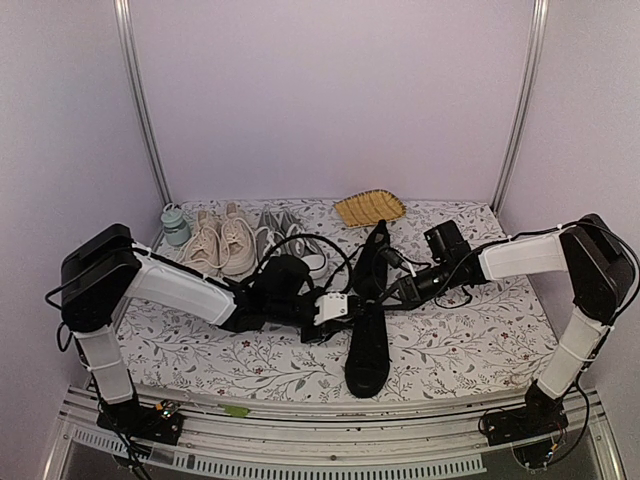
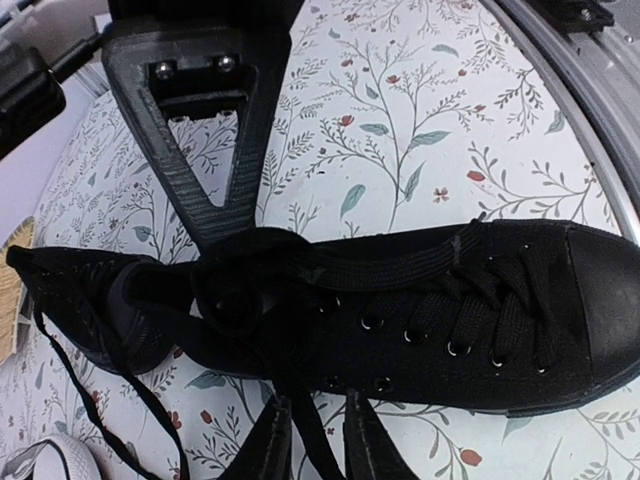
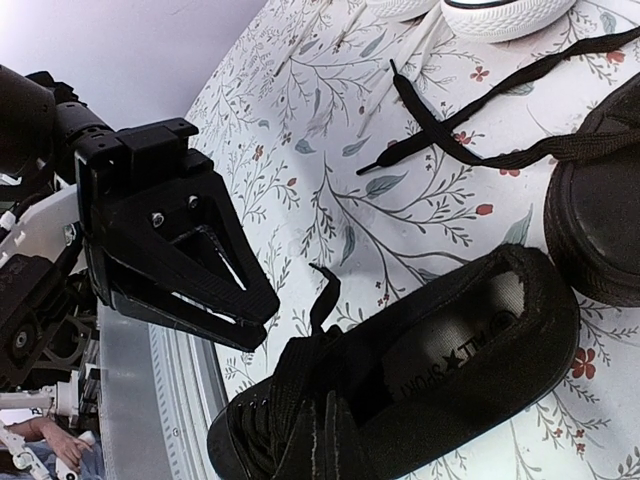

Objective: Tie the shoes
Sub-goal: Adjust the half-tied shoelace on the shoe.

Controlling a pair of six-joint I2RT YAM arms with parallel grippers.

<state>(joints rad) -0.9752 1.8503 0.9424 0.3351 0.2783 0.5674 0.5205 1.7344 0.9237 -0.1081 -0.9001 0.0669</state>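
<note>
One black shoe [image 1: 368, 360] lies toe toward the near edge, its collar between my two grippers. The wrist views show it close up: [image 2: 480, 300], [image 3: 450, 370]. The other black shoe [image 1: 372, 255] stands behind it, its toe showing in the right wrist view [image 3: 600, 220]. My left gripper [image 1: 340, 308] [image 2: 318, 440] is beside the shoe's eyelets. Its jaws stand narrowly apart with a black lace [image 2: 312, 430] running between them, a gap left on one side. My right gripper [image 1: 388, 293] [image 3: 340, 420] is shut at the shoe's top, pinching a flat lace [image 2: 400, 265] that stretches across the tongue.
A beige pair [image 1: 222, 245] and a grey pair with white toe caps [image 1: 290, 240] stand at the back left by a small teal bottle [image 1: 175, 225]. A yellow woven tray [image 1: 369, 208] lies at the back. A loose black lace [image 3: 450, 130] trails over the floral cloth.
</note>
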